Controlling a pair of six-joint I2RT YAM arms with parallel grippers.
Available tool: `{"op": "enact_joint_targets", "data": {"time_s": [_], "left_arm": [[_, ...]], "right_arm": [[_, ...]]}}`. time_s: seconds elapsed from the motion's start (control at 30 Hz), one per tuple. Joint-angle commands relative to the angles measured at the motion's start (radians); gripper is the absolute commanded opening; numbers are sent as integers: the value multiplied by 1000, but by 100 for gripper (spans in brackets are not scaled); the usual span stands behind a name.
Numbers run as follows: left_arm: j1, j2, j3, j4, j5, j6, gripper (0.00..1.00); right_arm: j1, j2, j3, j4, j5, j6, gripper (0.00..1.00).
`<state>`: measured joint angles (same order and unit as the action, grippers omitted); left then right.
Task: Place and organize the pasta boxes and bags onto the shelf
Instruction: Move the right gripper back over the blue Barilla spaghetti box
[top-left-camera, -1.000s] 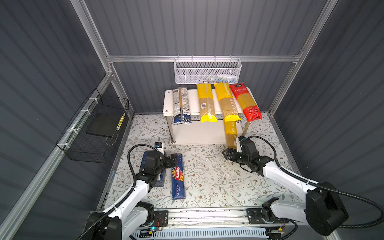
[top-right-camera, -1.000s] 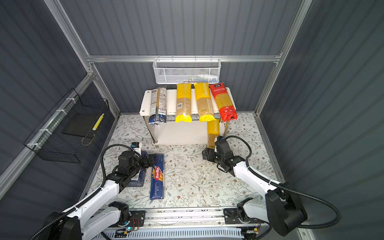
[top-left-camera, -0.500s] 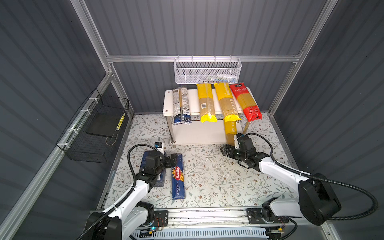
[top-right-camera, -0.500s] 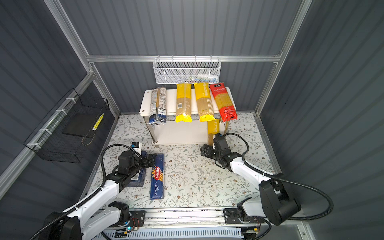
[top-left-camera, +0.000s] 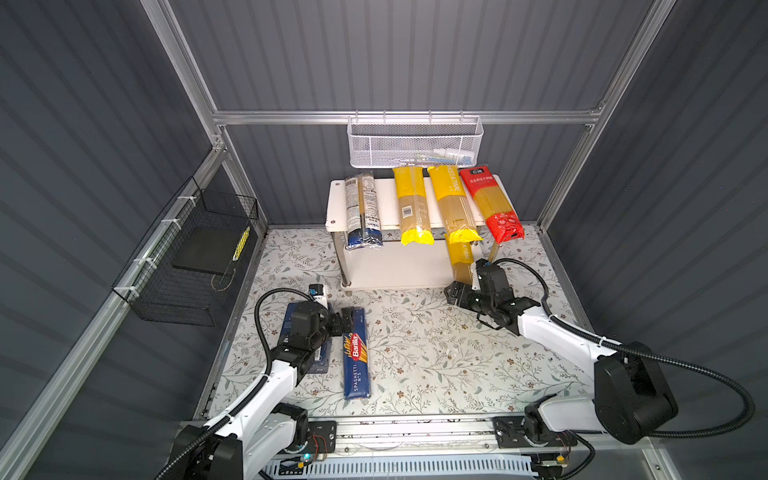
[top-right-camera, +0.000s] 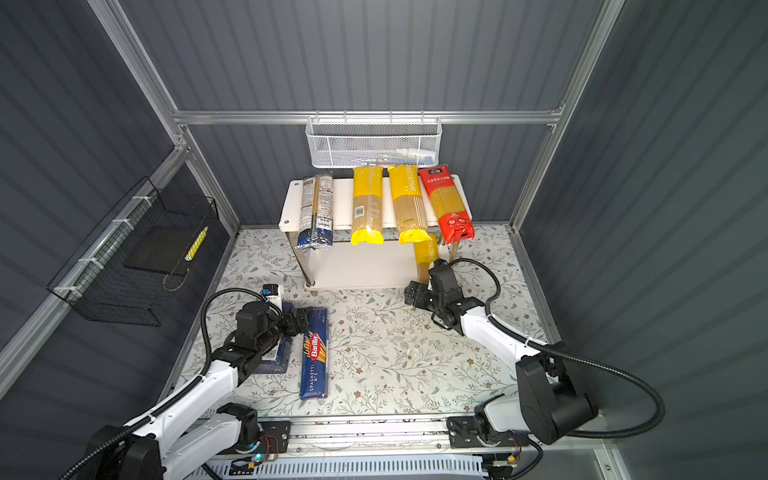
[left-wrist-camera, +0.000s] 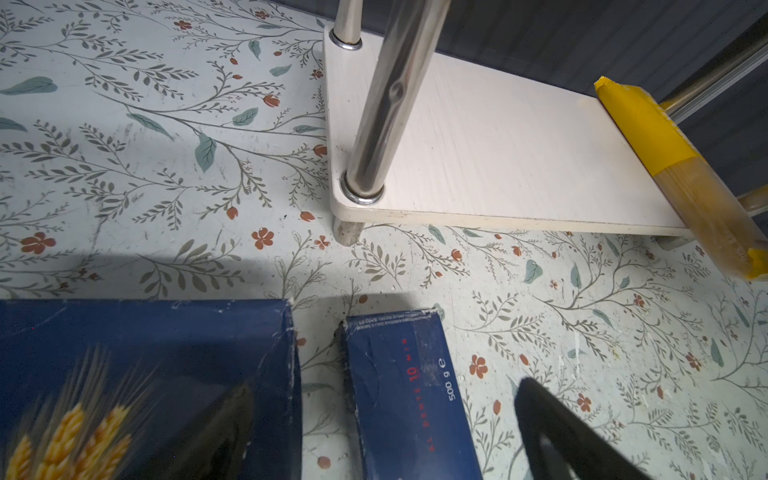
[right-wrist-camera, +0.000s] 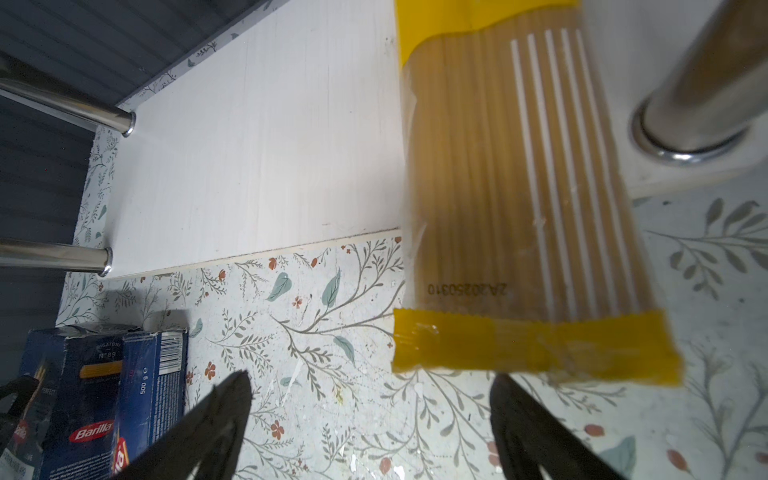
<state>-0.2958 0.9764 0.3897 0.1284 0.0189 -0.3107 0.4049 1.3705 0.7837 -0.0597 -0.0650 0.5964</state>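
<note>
Now, my right gripper (right-wrist-camera: 370, 376): open, just beside yellow bag (right-wrist-camera: 519, 187), shelf (right-wrist-camera: 257, 145) right edge.
My left gripper (left-wrist-camera: 384, 386): open astride narrow box (left-wrist-camera: 395, 436).

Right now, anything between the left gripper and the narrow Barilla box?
Nothing visible. The left gripper hangs open at the far end of the narrow Barilla box; the wider box lies beside it, apart.
</note>
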Motion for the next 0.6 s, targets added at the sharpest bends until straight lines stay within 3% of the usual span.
{"op": "enact_joint_targets", "data": {"time_s": [0.0,0.37,0.47,0.57], "left_arm": [[-5,-25,-8,-10,-6,4,99],[-5,-61,-4,-47,-23,-4,99],[-5,-73,-9,-44,-26,-5,99],[-5,-68,-7,-27,10,1,99]], "right_arm": [[1,-37,2,-16,9,-15,92],[187,-243,-144,-71,123,9,98],[247,-331,-264,22,107,76,99],[330,-384,-357,74,167,157,99]]}}
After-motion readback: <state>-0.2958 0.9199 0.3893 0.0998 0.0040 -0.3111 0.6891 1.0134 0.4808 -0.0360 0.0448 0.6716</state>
